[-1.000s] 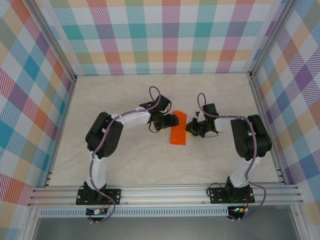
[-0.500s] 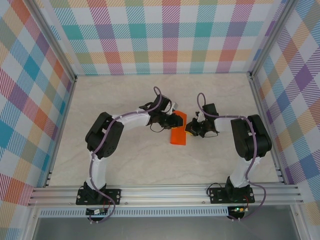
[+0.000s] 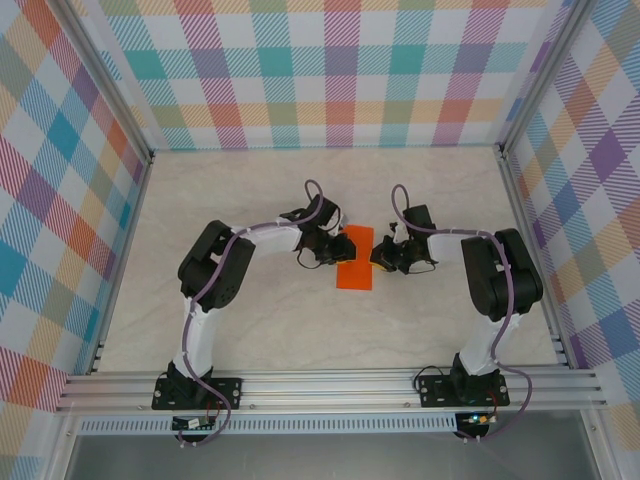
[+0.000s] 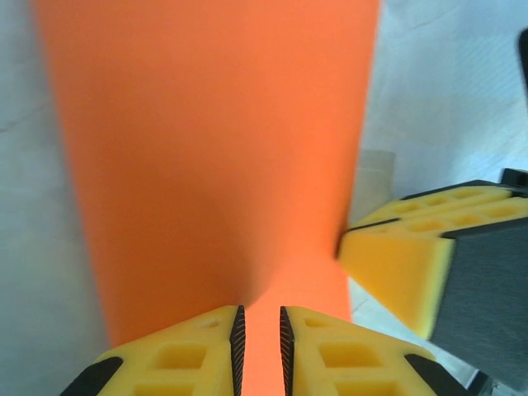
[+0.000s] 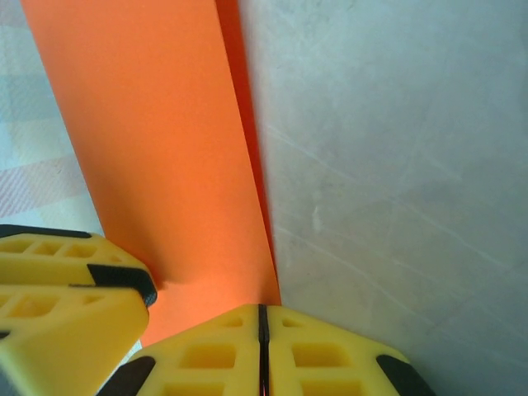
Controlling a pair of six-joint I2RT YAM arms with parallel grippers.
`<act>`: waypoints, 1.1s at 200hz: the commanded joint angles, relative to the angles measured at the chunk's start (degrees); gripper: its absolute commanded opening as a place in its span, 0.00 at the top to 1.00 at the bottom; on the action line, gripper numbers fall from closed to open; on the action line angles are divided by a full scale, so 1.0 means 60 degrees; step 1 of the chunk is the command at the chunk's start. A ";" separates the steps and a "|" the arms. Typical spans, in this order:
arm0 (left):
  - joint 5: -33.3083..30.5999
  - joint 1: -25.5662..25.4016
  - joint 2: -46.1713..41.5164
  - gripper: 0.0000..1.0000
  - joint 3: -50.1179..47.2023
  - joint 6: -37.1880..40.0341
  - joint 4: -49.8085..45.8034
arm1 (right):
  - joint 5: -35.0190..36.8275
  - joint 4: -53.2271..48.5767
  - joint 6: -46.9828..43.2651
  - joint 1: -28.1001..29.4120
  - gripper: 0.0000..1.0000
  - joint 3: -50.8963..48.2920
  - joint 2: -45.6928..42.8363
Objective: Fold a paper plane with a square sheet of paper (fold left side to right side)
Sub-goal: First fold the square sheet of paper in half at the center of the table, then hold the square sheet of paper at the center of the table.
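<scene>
Top external view: one orange sheet of paper [image 3: 355, 270] on the pale table [image 3: 250, 330], between two grippers.
Sheet: a narrow upright strip in this view, lying near the middle of the table; in the right wrist view [image 5: 157, 132] a second layer shows along one long edge. Left gripper [image 3: 336, 250]: at the sheet's left edge; in its own wrist view [image 4: 258, 318] the jaws are almost closed, with a slim gap between them and orange paper [image 4: 214, 148] showing through it. Right gripper [image 3: 383, 257]: at the sheet's right edge; in its wrist view [image 5: 262, 318] the pads are pressed fully together at the paper's corner. Whether any paper is caught between them cannot be told.
</scene>
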 commanded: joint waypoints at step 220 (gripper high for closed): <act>0.0389 -0.0052 0.0050 0.78 0.0487 -0.0133 0.0515 | 0.1596 -0.1952 -0.0425 0.0331 0.91 -0.0048 0.0817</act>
